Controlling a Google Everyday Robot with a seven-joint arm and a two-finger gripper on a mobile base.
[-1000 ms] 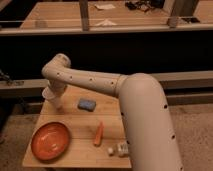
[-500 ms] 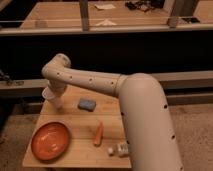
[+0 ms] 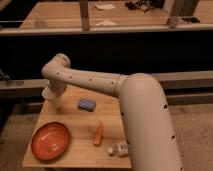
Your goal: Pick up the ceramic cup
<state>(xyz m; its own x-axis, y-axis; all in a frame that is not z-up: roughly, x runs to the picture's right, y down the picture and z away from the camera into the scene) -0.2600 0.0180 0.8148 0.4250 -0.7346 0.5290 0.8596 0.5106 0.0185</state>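
The ceramic cup [image 3: 47, 93] is a small plain white cup at the far left back of the wooden table [image 3: 75, 157]. It is partly covered by my arm's wrist. My gripper [image 3: 55, 103] points down right beside the cup, at its right side and touching or nearly touching it. The white arm reaches in from the lower right and bends at an elbow [image 3: 58, 67] above the cup.
An orange plate [image 3: 50, 140] lies at the front left. A blue sponge-like block [image 3: 86, 104] lies right of the gripper. An orange carrot-shaped thing [image 3: 98, 134] lies mid-table. A white labelled tube [image 3: 120, 149] lies at the front right edge. A dark counter stands behind.
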